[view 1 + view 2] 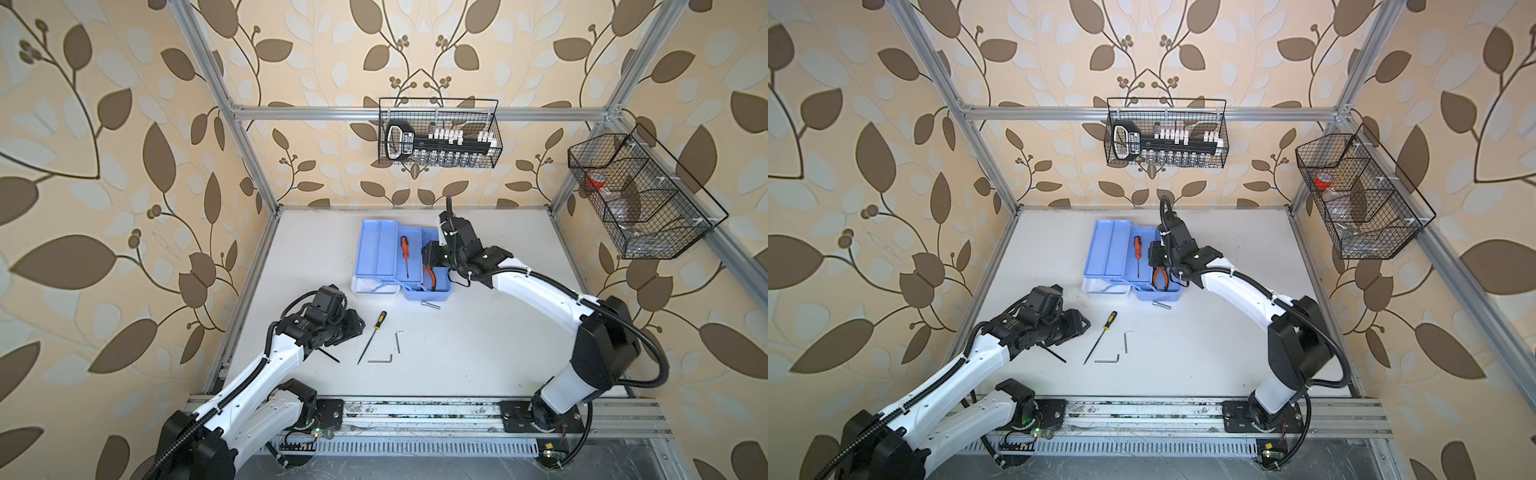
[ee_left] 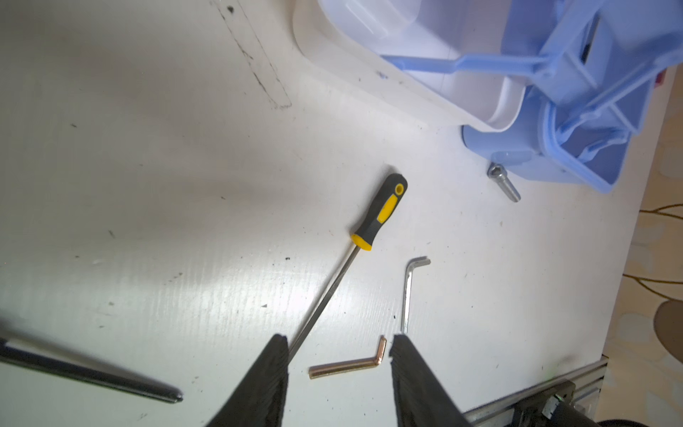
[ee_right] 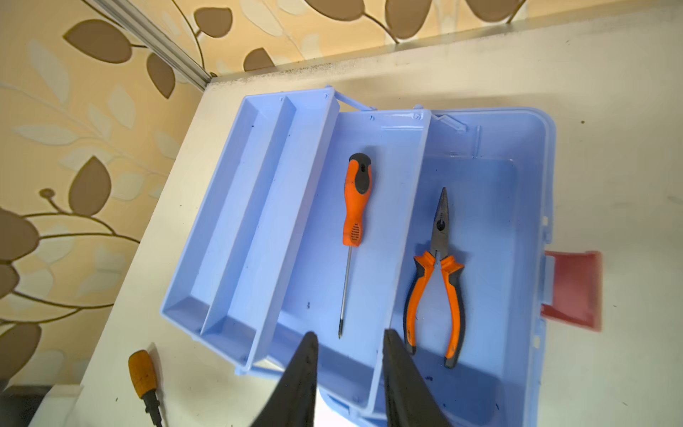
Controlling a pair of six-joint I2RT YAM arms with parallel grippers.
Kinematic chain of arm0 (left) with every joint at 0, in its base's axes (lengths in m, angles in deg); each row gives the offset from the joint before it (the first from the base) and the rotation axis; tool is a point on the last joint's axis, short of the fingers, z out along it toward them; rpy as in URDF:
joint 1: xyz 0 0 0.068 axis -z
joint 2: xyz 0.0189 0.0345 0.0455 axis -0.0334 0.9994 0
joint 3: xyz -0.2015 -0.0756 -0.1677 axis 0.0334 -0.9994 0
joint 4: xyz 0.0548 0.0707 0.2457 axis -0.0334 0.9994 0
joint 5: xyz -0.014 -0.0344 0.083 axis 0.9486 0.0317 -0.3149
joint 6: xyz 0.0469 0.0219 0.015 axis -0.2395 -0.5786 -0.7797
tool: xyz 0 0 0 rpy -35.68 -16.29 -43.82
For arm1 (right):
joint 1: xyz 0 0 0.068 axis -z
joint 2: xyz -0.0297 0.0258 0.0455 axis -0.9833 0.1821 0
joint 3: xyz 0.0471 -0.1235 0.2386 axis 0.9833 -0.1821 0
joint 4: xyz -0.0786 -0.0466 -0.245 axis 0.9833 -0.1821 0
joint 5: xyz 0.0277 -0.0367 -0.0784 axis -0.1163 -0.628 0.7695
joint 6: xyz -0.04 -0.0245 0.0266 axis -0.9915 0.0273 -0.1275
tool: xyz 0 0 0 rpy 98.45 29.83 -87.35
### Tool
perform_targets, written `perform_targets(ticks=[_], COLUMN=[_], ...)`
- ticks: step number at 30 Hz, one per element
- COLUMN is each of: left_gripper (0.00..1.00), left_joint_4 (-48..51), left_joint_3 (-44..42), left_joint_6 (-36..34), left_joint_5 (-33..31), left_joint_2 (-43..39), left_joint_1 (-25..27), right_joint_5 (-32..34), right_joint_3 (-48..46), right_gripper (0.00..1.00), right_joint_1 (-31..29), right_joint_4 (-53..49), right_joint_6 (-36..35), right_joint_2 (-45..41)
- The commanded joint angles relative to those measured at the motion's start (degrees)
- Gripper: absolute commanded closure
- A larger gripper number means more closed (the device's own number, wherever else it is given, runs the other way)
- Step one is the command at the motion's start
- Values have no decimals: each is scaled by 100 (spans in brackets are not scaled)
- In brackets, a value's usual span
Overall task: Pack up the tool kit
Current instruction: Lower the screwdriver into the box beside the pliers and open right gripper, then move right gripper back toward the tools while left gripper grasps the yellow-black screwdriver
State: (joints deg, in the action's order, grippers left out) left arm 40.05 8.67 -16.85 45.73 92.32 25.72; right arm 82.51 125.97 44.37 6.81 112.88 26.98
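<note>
The tool kit (image 1: 376, 249) stands open at the back of the table, its light blue trays fanned out and its white lid (image 1: 365, 286) lying flat. An orange screwdriver (image 3: 356, 199) lies in the middle tray and orange-black pliers (image 3: 438, 281) in the deep base. My right gripper (image 3: 350, 334) hovers open and empty over that tray's near end. On the table lie a yellow-black screwdriver (image 2: 380, 210), a silver hex key (image 2: 406, 295), a bent hex key (image 2: 347, 364) and a bolt (image 2: 504, 183). My left gripper (image 2: 340, 340) is open to the left of the yellow-black screwdriver, holding nothing.
An orange-handled screwdriver (image 1: 328, 355) lies partly under my left arm. The kit's red latch (image 3: 571, 290) sticks out from the base. A mesh basket (image 1: 494, 124) with a black socket holder (image 1: 440, 141) hangs on the back wall, another basket (image 1: 636, 199) on the right wall.
</note>
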Motion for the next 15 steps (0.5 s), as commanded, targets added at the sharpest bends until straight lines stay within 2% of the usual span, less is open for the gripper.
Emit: perform_targets(ticks=[1, 3, 6, 11, 15], left_gripper=[50, 50, 57, 65, 66], left_joint_4=[-516, -643, -737, -739, -778], left_joint_3=[5, -4, 20, -8, -25], left_joint_6=[-1, -54, -148, -244, -268], left_joint_5=[-161, -349, -667, -1356, -1689], left_joint_2=[178, 375, 701, 1110, 1313], left_joint_1=[285, 470, 723, 1183, 1335], right_joint_5=[327, 350, 316, 75, 30], right_joint_3=[-507, -737, -1087, -1508, -1584], right_gripper=[69, 68, 67, 67, 67], right_joint_1=[-480, -775, -1032, -940, -886], right_joint_4=[-136, -132, -23, 282, 354], right_joint_6=[-47, 45, 250, 439, 440], right_joint_2=[-240, -306, -306, -240, -202])
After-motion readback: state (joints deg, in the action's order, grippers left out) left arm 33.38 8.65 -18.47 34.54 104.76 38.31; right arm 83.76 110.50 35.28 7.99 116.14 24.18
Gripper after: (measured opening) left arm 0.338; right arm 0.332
